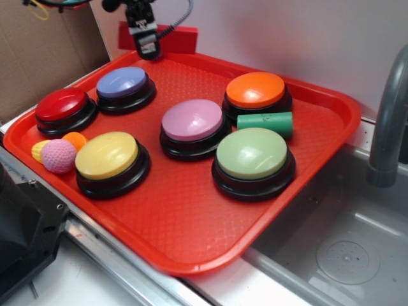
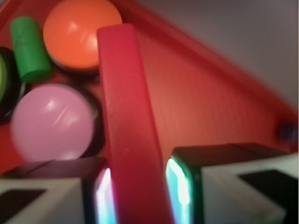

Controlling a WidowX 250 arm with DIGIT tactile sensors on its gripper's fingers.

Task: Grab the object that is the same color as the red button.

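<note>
In the wrist view the hand [image 2: 140,186] grips the dark-red block [image 2: 126,116] between its fingers, clamped narrow on it. The grasp step looks made; the next move calls only for keeping hold and clearing upward. The block rides above the red tray's [image 1: 191,255] back rim, near the wall; the red button [image 1: 62,105] sits at the left, open air overhead.

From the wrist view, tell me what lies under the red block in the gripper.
Under the red block, held between the gripper fingers, lies the red tray, with the pink button and orange button beside it. The tray strip directly beneath is bare.
</note>
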